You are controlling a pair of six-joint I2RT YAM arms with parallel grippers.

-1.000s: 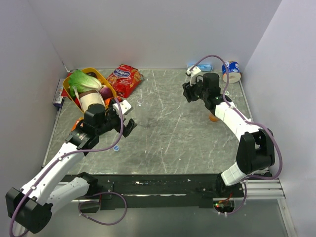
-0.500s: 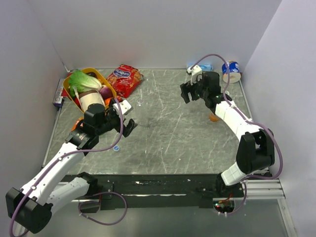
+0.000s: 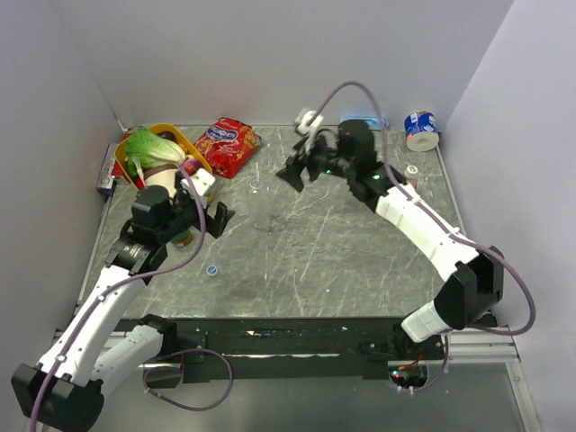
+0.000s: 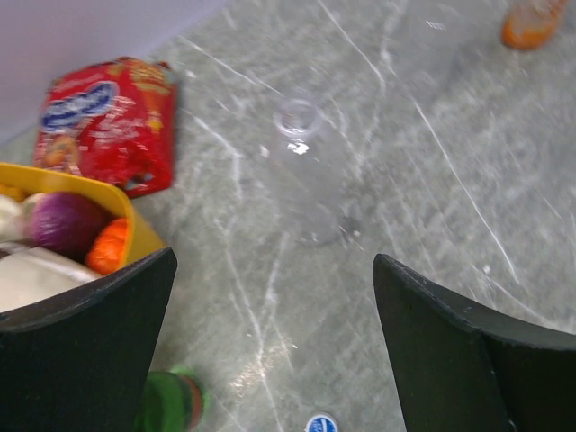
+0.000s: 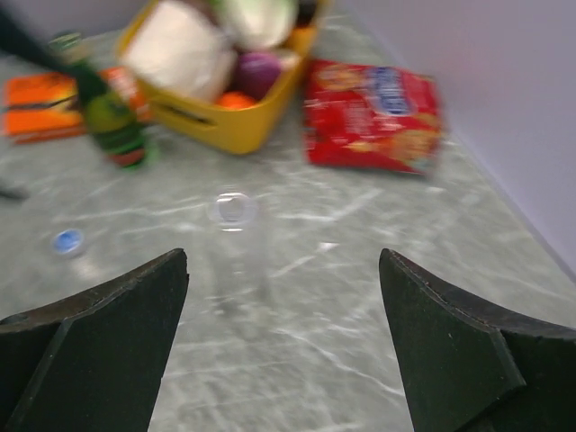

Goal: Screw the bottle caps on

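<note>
**Over the table, both grippers open and empty**

At the left of the table, the left gripper hangs over the surface, its jaws spread wide with nothing between them. Just beside it stands a green bottle, at the near end of a yellow basket of food. Toward the far middle, the right gripper is likewise spread wide and holds nothing.

Between the two grippers a clear bottle stands upright with its mouth uncovered, and neither gripper touches it. A blue cap lies flat on the table on the near side of the left gripper, well apart from that bottle. The orange bottle shows at the corner of the left wrist view, over on the right side. A small pale cap sits on the orange bottle at the far right, near a tape roll. A red snack packet lies at the far edge beside the basket.
</note>
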